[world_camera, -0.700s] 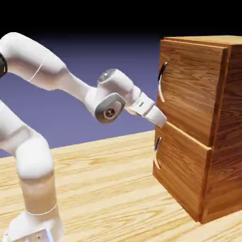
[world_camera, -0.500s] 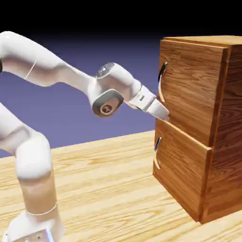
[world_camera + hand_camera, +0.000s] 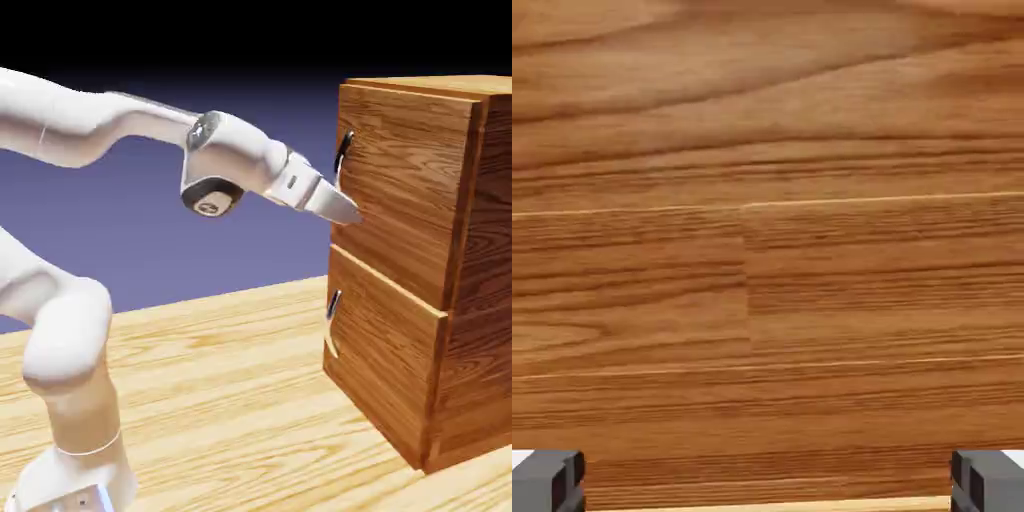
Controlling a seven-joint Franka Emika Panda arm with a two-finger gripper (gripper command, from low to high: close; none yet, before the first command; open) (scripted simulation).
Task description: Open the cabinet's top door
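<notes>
A white robot arm (image 3: pixel 120 125) reaches across a pale wood-grain table (image 3: pixel 220 400) toward the cabinet (image 3: pixel 425 260), a tall reddish-brown box standing at the exterior view's right. The gripper (image 3: pixel 345 212) points at the top door (image 3: pixel 405 190), its tip at or just short of the panel's lower left part, below the middle of the curved dark-and-silver handle (image 3: pixel 342 165) that runs along the door's left edge. Whether the tip touches the wood cannot be told from this angle.

The top door sits flush with the cabinet front, a thin seam dividing it from the lower door (image 3: pixel 385 365), which carries its own smaller handle (image 3: pixel 333 310) on the same edge. Both doors appear closed.

In the hand view, wood grain (image 3: pixel 768 230) fills almost the whole picture. The two grey fingertips (image 3: pixel 548 480) stand far apart at the bottom corners, so the jaws are spread wide with nothing between them but the panel's surface.

Open tabletop stretches to the left of the cabinet and beneath the raised forearm, and the blue-violet backdrop (image 3: pixel 200 260) shows clear space above and below the wrist. The cabinet's front left edge, where both handles sit, faces that open room.
</notes>
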